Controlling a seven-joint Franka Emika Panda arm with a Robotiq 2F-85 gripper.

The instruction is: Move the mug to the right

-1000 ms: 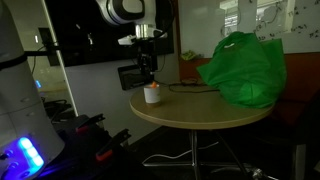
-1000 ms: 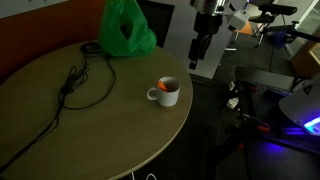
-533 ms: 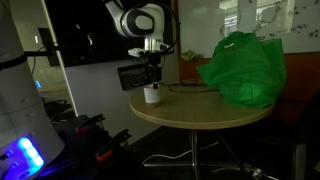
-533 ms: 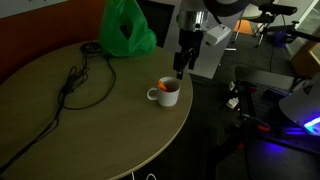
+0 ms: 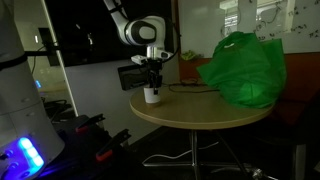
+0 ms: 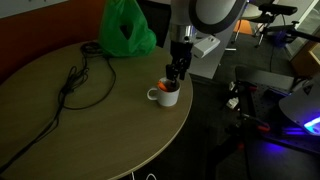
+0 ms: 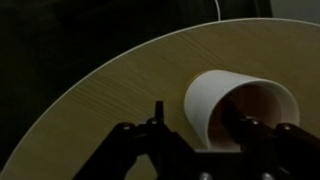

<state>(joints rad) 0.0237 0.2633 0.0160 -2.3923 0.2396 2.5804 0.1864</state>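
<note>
Low over round wooden table (image 6: 70, 135), claw (image 6: 175, 80) spread wide, straddling smooth cylindrical white mug (image 6: 164, 95) rim

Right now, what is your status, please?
Gripper at mug rim, jaws open. Mug upright near table edge. Green bag, cable well clear.

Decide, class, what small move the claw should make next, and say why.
Probably just shut on the mug's wall. The claw hangs open astride the wall of the mug, which stands near the edge of the table. In the wrist view the fingers seem to straddle the mug's near wall but grip nothing yet.
</note>
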